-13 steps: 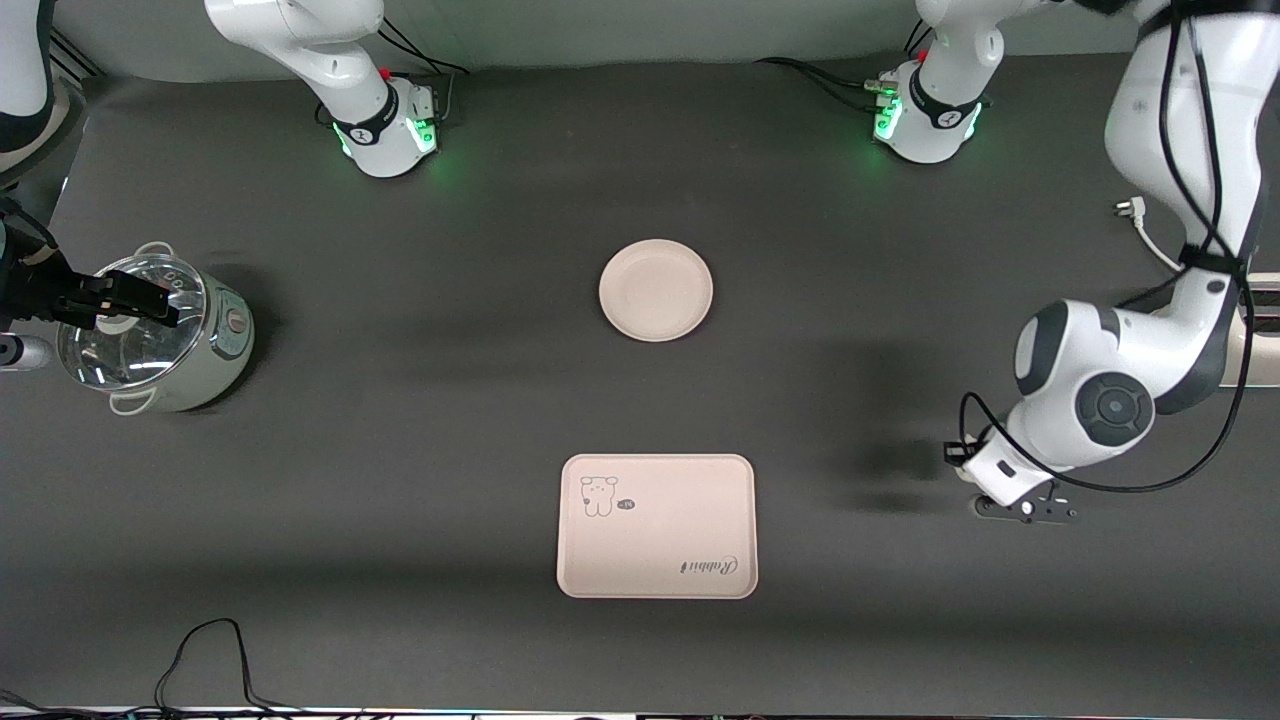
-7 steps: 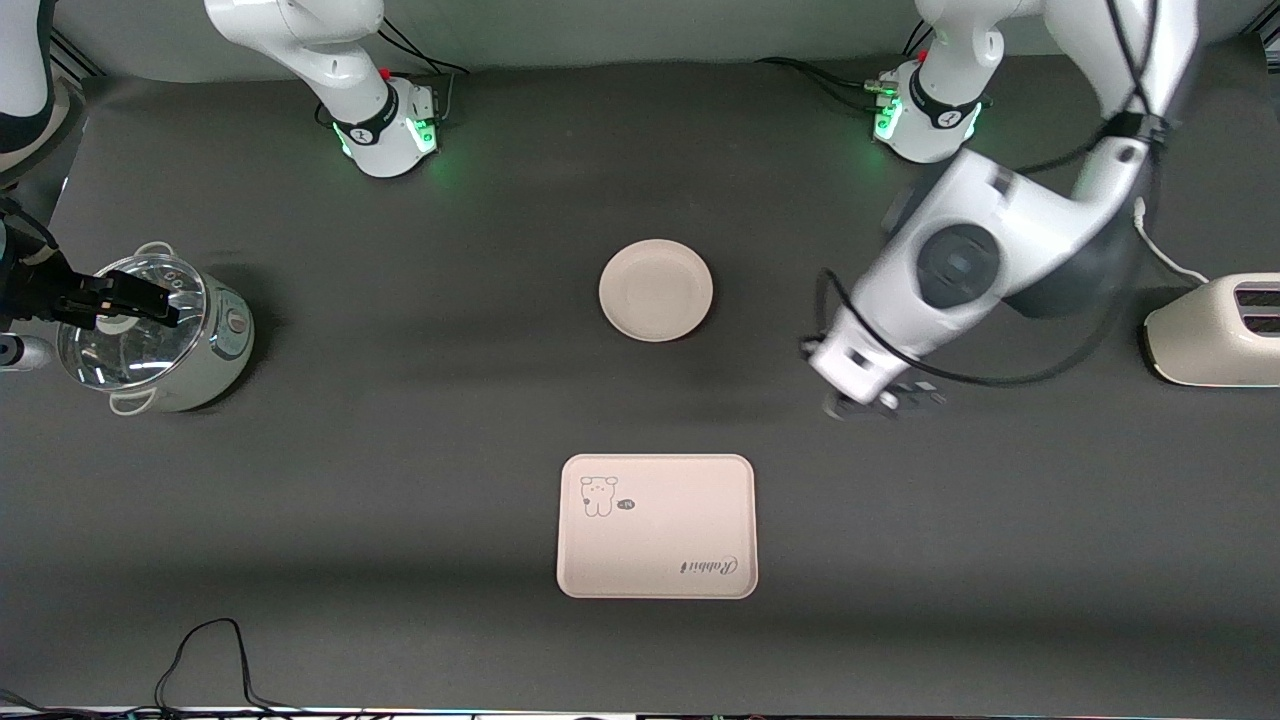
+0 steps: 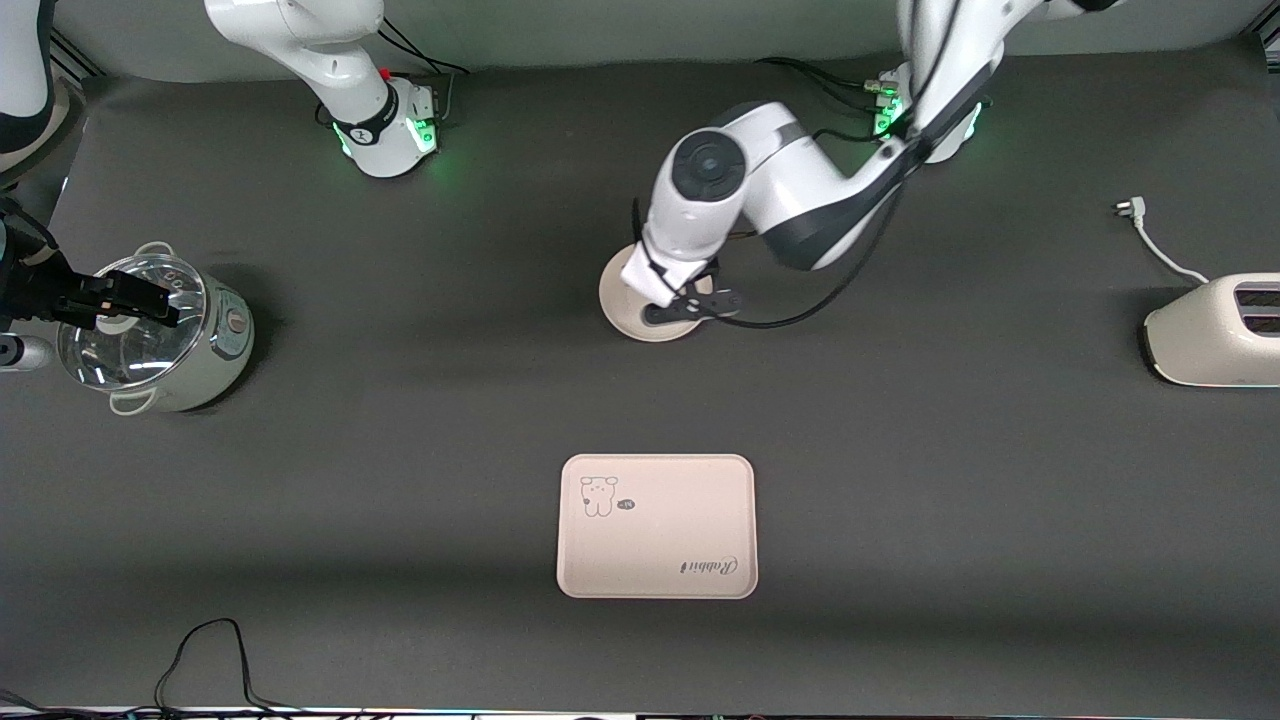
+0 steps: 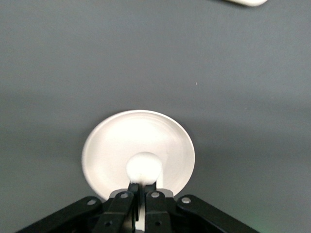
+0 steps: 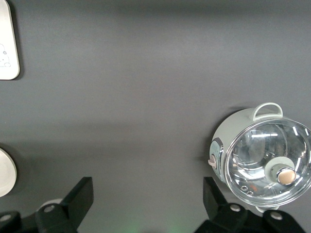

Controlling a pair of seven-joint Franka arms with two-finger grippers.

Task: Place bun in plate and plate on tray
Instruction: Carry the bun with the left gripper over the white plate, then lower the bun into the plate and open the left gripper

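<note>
Here, view by view.

Front view, left arm: it reaches from its base at the top of the table down to the plate (image 3: pixel 628 305), and the left gripper (image 3: pixel 700 305) hangs over the plate's part toward the left arm's end.
Front view, bun: it cannot be made out, since the wrist and fingers cover that part of the plate.
Front view, plate: round and cream, on the dark table (image 3: pixel 900 450) mid-way between the two bases, partly covered by the left arm.
Front view, tray (image 3: pixel 657 527): rectangular, cream-pink, with an animal drawing and script lettering; nearer the camera than the plate, well apart from it, nothing on it.
Front view, right gripper (image 3: pixel 120 300): it hovers over the glass lid of the cooker (image 3: pixel 190 350) at the right arm's end of the table; the right arm waits.
Front view, toaster (image 3: pixel 1215 330): white, at the left arm's end of the table, with a loose cord and plug (image 3: pixel 1130 208) lying farther from the camera.

Left wrist view, left gripper (image 4: pixel 142 196): its jaws are pressed together on the bun (image 4: pixel 144 169), a small off-white rounded lump.
Left wrist view, bun and plate (image 4: pixel 112 141): the bun shows against the plate's inner surface; whether it touches the plate cannot be told.

Right wrist view, right gripper (image 5: pixel 148 199): its two black fingers (image 5: pixel 80 196) stand wide apart with only bare table between them, holding nothing.
Right wrist view, cooker (image 5: pixel 228 145): pale green, with a clear lid and a round knob (image 5: pixel 285 174).
Right wrist view, edges: a corner of the tray (image 5: pixel 7 43) and a sliver of the plate (image 5: pixel 5 172).
</note>
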